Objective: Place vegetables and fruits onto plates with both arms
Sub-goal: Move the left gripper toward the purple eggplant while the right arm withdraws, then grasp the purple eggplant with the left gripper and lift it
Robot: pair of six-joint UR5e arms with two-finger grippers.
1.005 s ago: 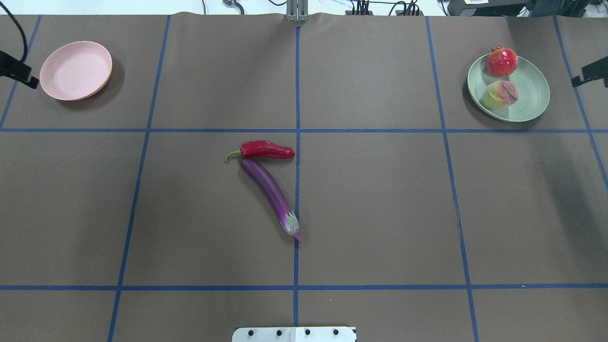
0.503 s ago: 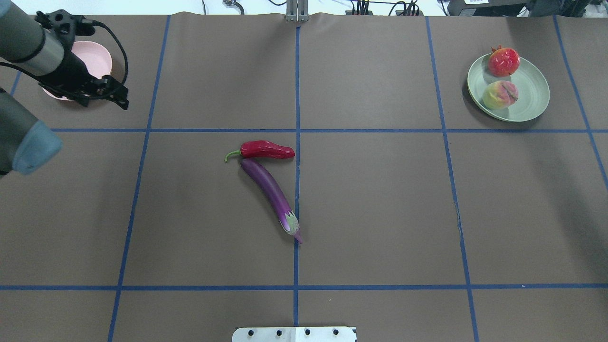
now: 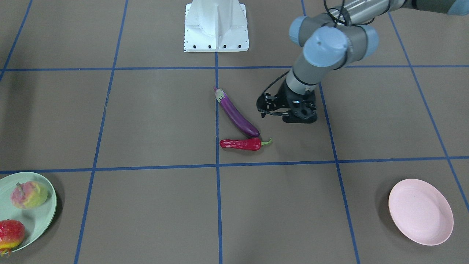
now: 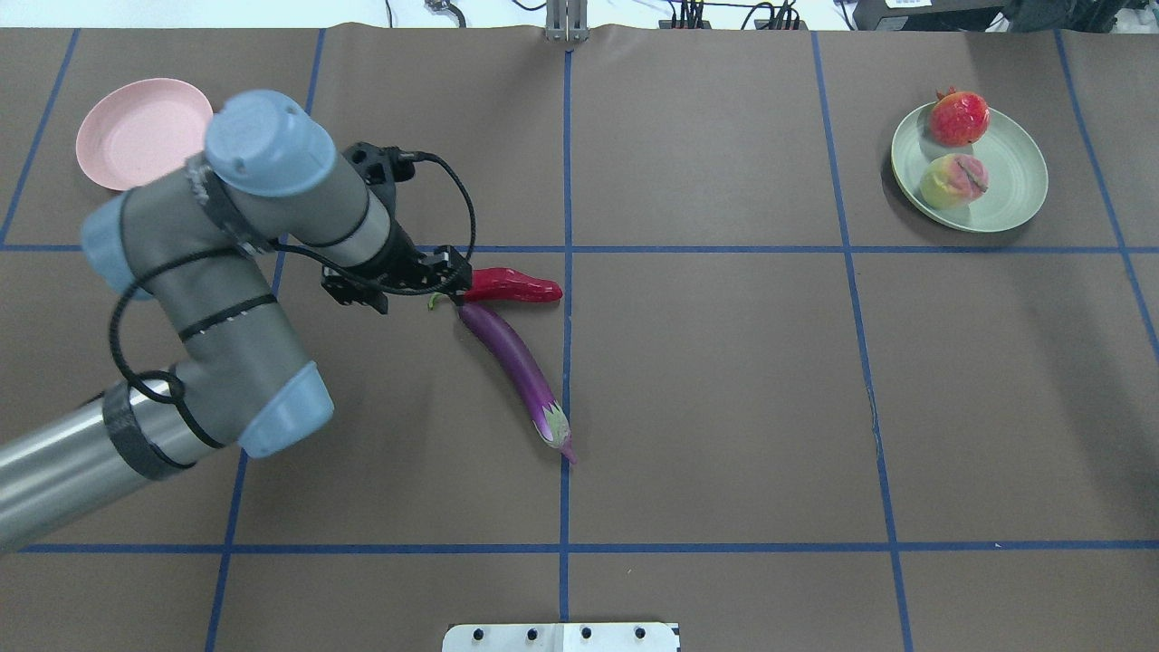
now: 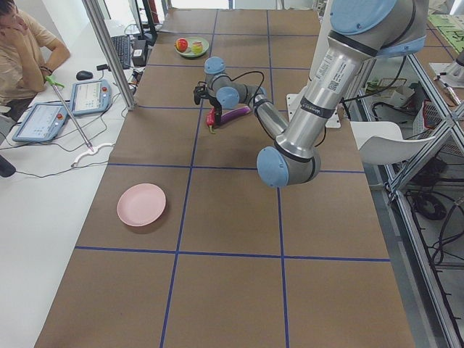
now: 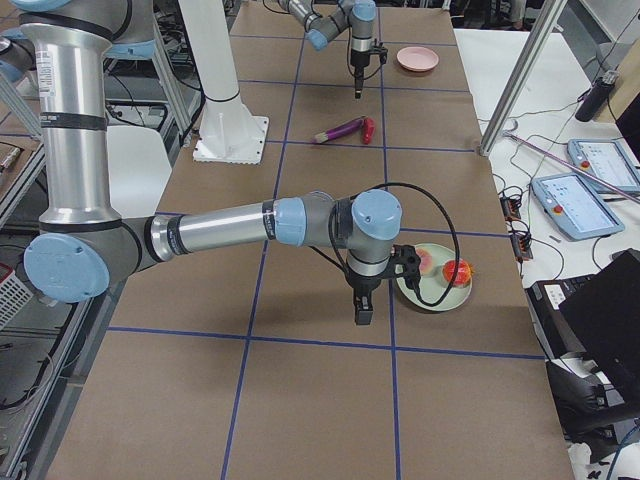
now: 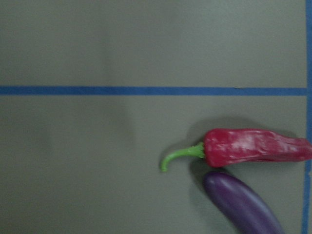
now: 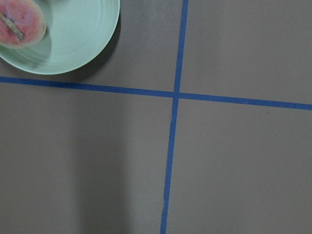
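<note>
Brown paper-covered bench (image 4: 724,407). Grey-silver jointed left arm (image 4: 226,299) over mid-bench, matching right arm (image 6: 220,228) by far right corner; both sets of jaws point down (spread or pressed together, cannot tell). Pale mint-green round plate (image 4: 1019,172), far right corner; pale pink round plate (image 4: 136,136), far left corner. Long glossy purple eggplant (image 4: 512,362) mid-bench, just beside shiny red chili pepper (image 4: 512,286). Pink-and-yellow-green peach (image 4: 953,179) and bumpy red-orange round fruit (image 4: 957,118) on the mint plate.

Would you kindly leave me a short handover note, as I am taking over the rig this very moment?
Left pincer: above the table by the stem end of the chili, holding nothing; open or shut unclear.
Right pincer: beside the green plate, seen only from the side; state unclear.
Done: peach and bumpy red fruit lie on the green plate.
To do: chili and eggplant lie mid-table; pink plate is empty.
</note>
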